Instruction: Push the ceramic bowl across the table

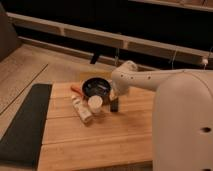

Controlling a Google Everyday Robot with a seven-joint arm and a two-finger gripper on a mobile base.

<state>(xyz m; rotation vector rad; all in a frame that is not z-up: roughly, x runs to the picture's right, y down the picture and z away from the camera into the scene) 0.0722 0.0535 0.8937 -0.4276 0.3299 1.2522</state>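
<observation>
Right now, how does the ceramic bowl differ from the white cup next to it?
The ceramic bowl is black and glossy; the white cup is plain white. The bowl is wider and shallower; the cup is narrower and cylindrical. The bowl sits farther back, with the gripper close beside its rim; the cup sits nearer the camera. Both stand upright on the table.

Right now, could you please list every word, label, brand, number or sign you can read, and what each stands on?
No text can be read.
The glossy black ceramic bowl, small white cylindrical cup, flat black rectangular bar and light wooden plank table show no markings.
Any label on the pale bottle-like object lying beside the cup is too blurred to read.
The gripper, by the bowl's right rim, shows no lettering.
</observation>
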